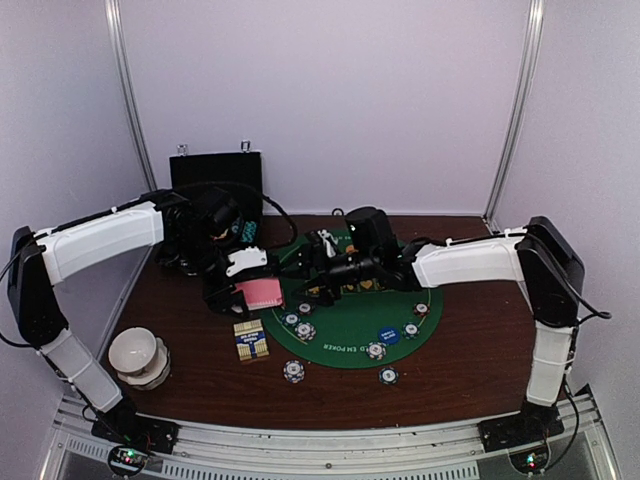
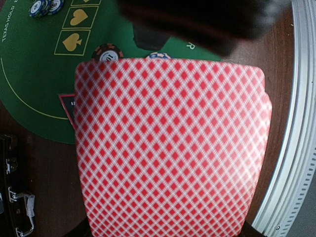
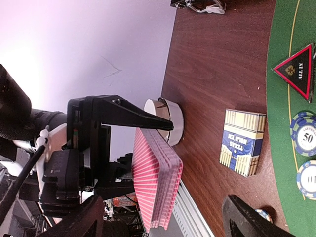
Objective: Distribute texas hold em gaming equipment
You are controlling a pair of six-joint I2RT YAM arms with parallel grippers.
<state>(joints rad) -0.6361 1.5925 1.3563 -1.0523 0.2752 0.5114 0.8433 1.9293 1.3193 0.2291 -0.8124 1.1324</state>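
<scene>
Our left end effector [image 1: 248, 285] clamps the pink-backed playing cards [image 1: 262, 292] above the bench [image 1: 470, 350], left of centre; the right end effector [image 1: 318, 265] stands apart. Likely light, slick, bendy: we'd pinch one card's free edge.

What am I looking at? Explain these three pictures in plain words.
Two robot arms are bolted at the table's near edge. The overhead picture looks down from behind them; the other two come from cameras on each wrist. The left claw grips a deck of pink-backed cards, filling its own camera's view. The right claw is open, facing that deck. On the table sit a green poker mat with poker chips on and beside it and a red triangle marker, a small card box, a white bowl and a black case.
</scene>
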